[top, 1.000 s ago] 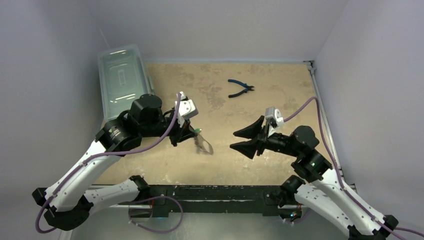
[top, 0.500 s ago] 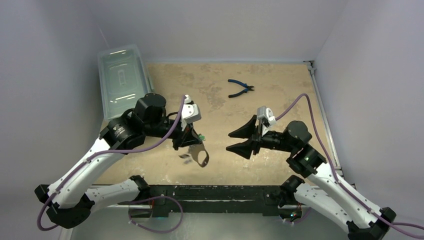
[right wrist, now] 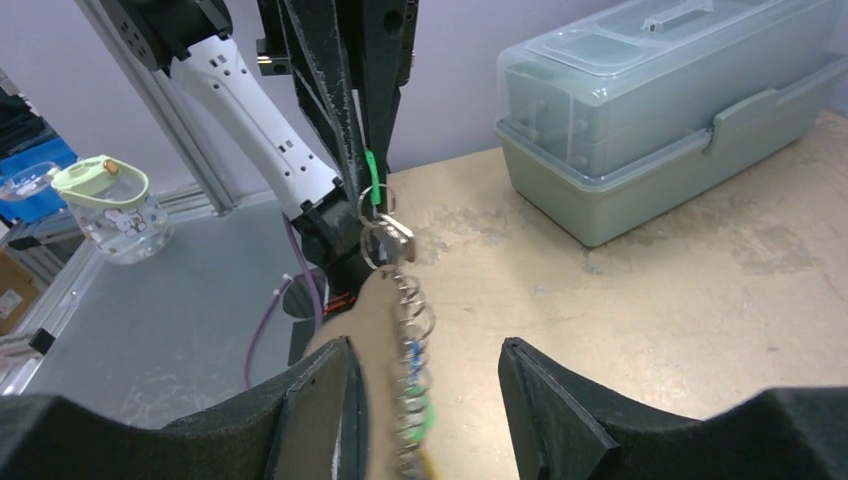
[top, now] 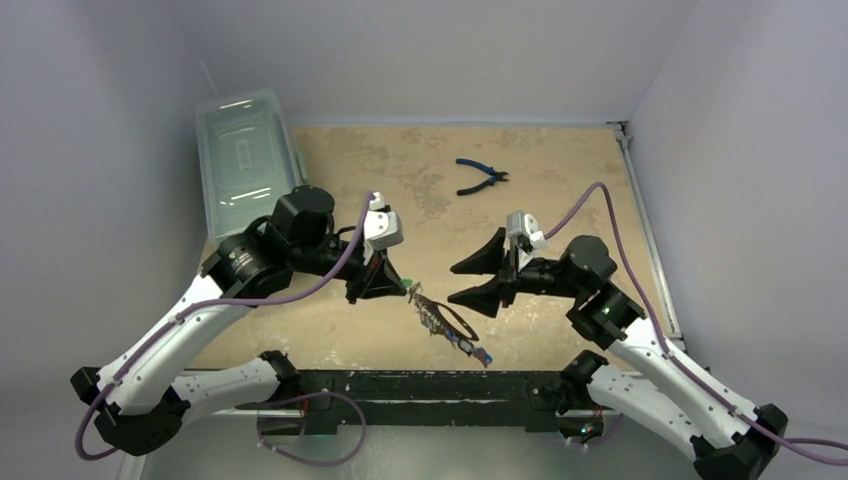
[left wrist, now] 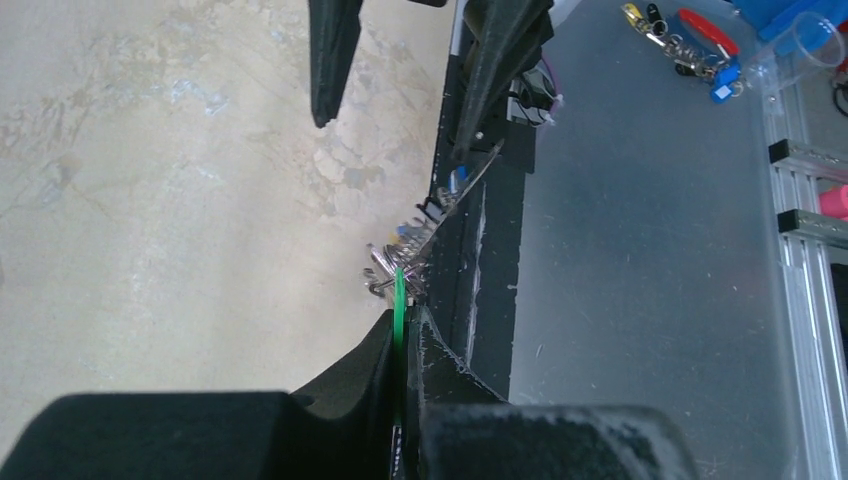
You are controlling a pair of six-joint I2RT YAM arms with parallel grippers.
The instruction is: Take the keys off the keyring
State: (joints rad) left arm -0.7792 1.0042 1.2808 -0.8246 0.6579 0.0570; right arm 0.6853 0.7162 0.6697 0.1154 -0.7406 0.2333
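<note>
My left gripper (top: 398, 284) is shut on a thin green tag (left wrist: 399, 297), which also shows in the right wrist view (right wrist: 372, 190). From the tag a blurred string of silver rings and small keys (top: 448, 326) stretches toward the table's front edge, with a blue-headed key (top: 483, 355) at its far end. A silver ring (right wrist: 386, 243) sits just under the tag; the oval keyring shows as a dark loop beside the string. My right gripper (top: 452, 283) is open, just right of the string. In the right wrist view the string (right wrist: 410, 370) hangs between its open fingers (right wrist: 560, 400), touching neither.
Blue-handled pliers (top: 482, 177) lie at the back middle of the table. A clear lidded plastic box (top: 245, 160) stands at the back left, also in the right wrist view (right wrist: 680, 110). The black front rail (top: 420, 385) runs under the string's end.
The key string, bunched under the left gripper before, has swung out long toward the front right. The right gripper has moved only slightly left toward it, still open.
</note>
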